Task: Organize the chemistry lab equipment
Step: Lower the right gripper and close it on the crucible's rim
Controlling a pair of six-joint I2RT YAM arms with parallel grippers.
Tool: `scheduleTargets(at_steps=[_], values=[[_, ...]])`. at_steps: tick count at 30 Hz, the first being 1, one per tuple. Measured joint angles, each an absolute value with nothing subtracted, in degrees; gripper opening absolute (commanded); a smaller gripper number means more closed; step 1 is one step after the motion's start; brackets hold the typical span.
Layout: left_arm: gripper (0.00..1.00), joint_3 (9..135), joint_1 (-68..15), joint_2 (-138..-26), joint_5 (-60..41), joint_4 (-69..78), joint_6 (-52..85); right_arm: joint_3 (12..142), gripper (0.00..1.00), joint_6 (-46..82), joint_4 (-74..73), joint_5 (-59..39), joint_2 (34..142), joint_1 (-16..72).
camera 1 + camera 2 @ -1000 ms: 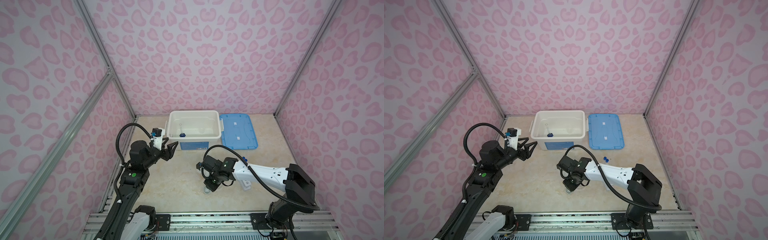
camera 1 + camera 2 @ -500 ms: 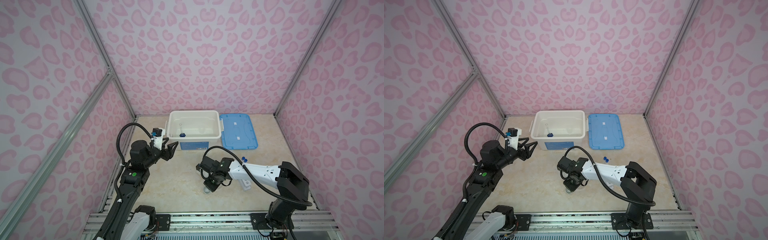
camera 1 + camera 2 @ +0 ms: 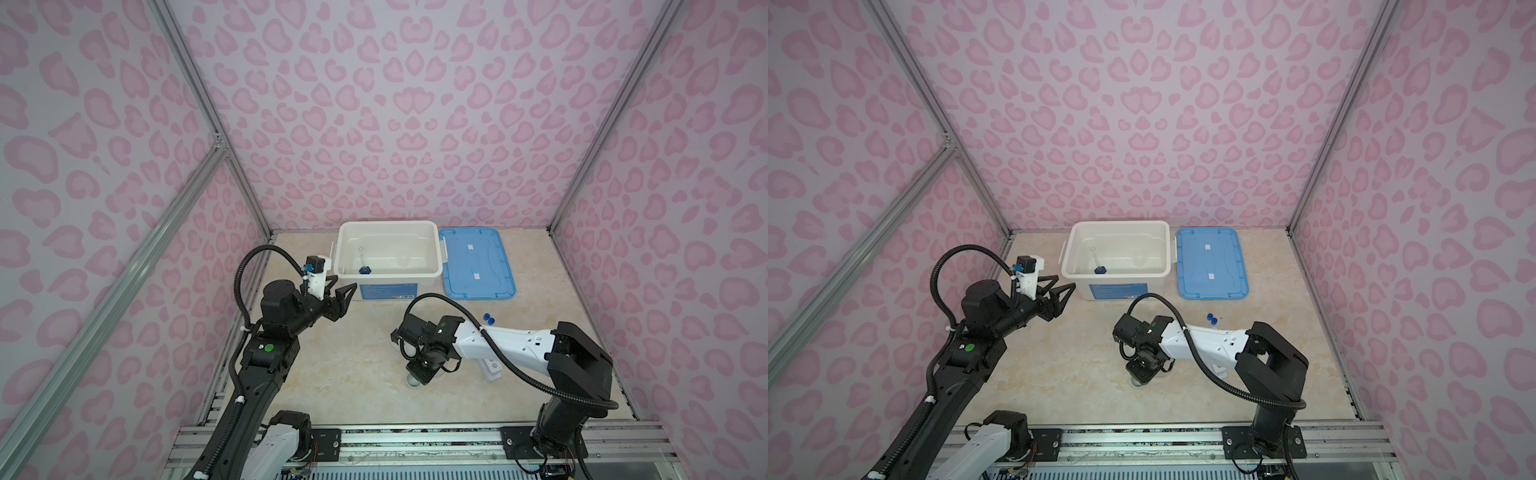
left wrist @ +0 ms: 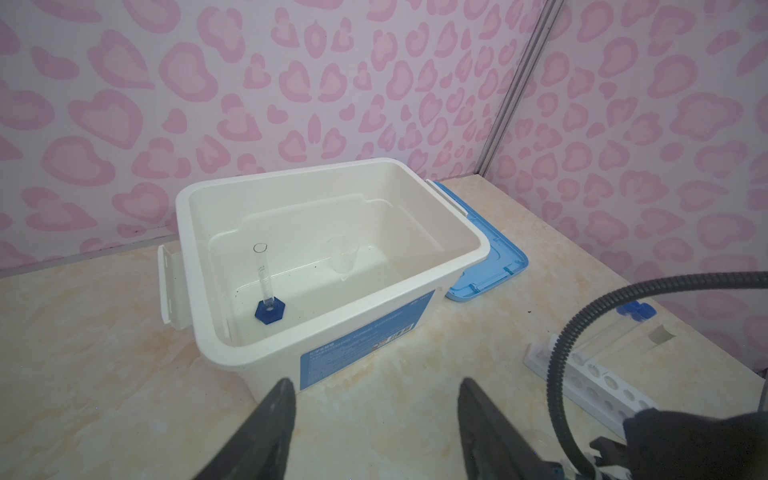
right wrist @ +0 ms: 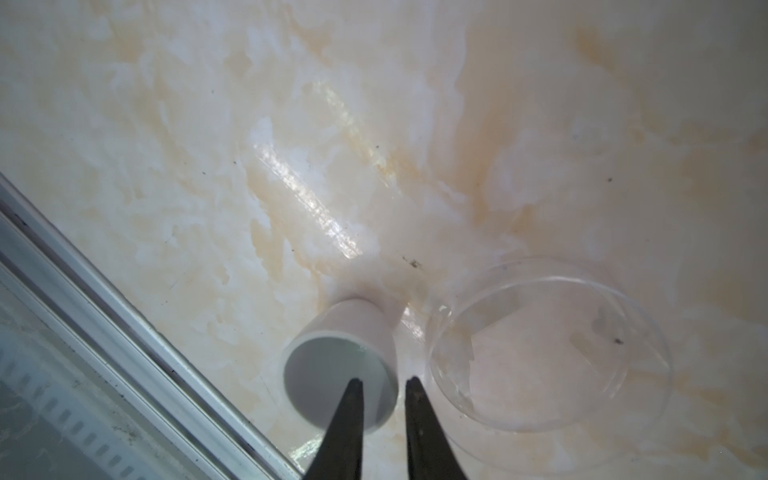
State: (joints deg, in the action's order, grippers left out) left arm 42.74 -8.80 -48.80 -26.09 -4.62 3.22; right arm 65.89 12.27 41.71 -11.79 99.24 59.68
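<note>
Tiny white cup (image 5: 340,365) rim between narrowed right claw (image 5: 382,386) tips, unclear from above; left claw (image 4: 374,399) spread

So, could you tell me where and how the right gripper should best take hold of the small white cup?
Grip the small white cup by its rim wall, coming down from above. It stands upright with its mouth open, and the right gripper already has one finger inside and the other outside, on the side facing the clear dish.

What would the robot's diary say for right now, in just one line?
right claw: straddling rim of small white cup, beside clear round dish | left claw: open, empty, facing white bin | cylinder: in bin
</note>
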Motion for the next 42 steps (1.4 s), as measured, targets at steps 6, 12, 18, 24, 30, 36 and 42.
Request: scheduleTargets(at_steps=[6,12,18,24,30,36,42], values=[[0.64,42.74,-8.8,-48.77,-26.04,-4.62,3.18,66.11,0.18,12.23,41.87,-11.57,99.92,60.36],[0.64,42.74,-8.8,-48.77,-25.87,-4.62,3.01,66.5,0.17,12.23,41.98,-10.92,100.18,60.88],[0.64,42.74,-8.8,-48.71,-25.85,-4.62,3.01,67.05,0.16,12.23,42.46,-10.31,101.23,61.56],[0.64,42.72,-8.8,-48.62,-25.67,-4.62,2.98,67.33,0.16,12.23,42.78,-9.93,101.51,61.93],[0.64,42.72,-8.8,-48.53,-25.65,-4.64,2.98,67.35,0.16,12.23,42.87,-9.26,102.13,62.33],[0.64,42.7,-8.8,-48.53,-25.65,-4.64,2.98,67.48,0.16,12.25,42.85,-9.04,102.63,62.74],[0.64,42.7,-8.8,-48.53,-25.65,-4.64,2.98,68.23,0.11,12.25,42.76,-8.97,103.2,63.26]])
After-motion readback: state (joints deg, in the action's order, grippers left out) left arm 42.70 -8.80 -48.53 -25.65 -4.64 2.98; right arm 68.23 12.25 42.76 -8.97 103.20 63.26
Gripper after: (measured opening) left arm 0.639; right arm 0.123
